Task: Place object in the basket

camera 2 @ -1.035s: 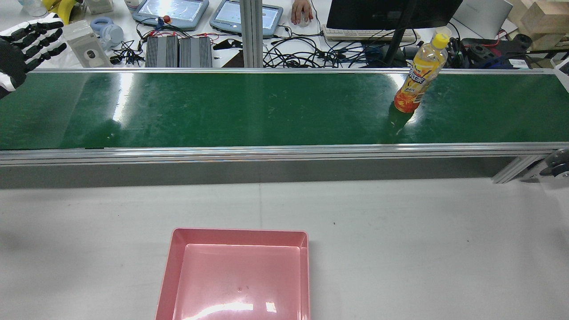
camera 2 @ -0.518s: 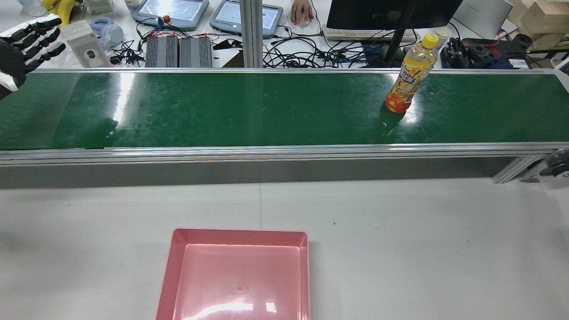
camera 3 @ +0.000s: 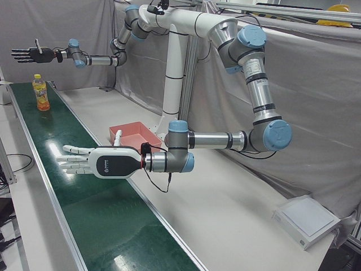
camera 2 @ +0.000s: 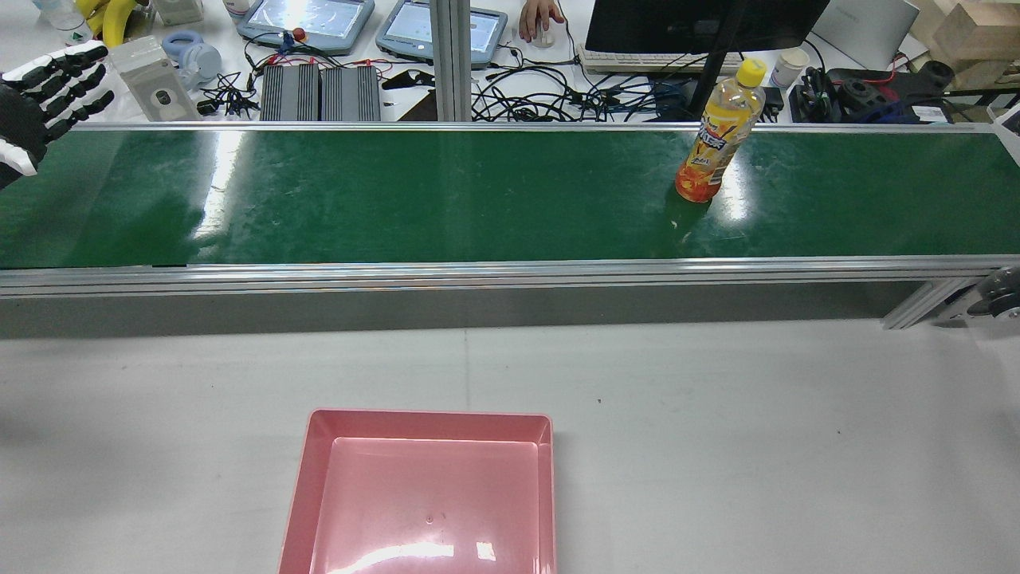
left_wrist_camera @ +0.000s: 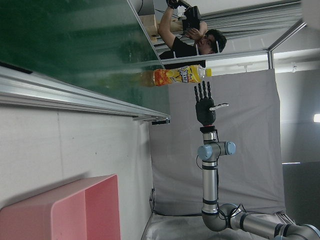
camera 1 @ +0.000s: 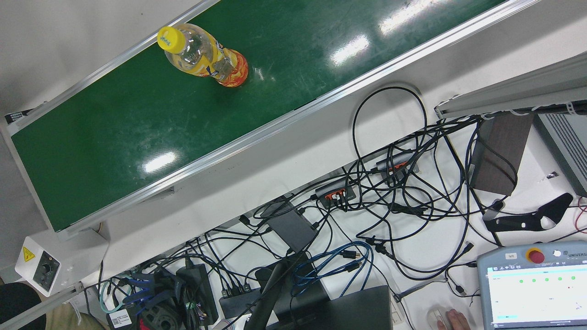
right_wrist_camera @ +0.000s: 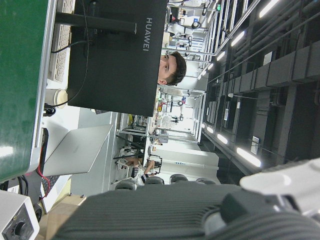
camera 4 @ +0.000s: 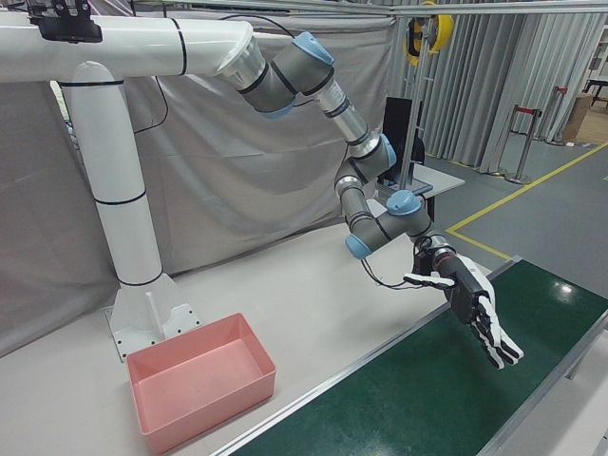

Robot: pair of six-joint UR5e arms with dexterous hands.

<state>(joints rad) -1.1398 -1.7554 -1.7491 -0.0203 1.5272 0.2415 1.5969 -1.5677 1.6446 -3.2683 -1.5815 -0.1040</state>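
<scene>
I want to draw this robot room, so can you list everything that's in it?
Drink bottle: 1, orange with a yellow cap, standing upright on the conveyor belt.
Conveyor belt: 1, green, running across the station.
Basket: 1, pink, nothing in it, on the table.
Table: 1, white, on the robot's side of the belt.
Teach pendants: 2, grey-blue, on the desk beyond the belt.
Monitor: 1, black, on that desk.
Cables: a black tangle, on that desk.
Person's hand: 1, on a mouse at the desk.
Left hand: 1, black and white, open, above one end of the belt.
Right hand: 1, black, open, raised beyond the bottle.
</scene>
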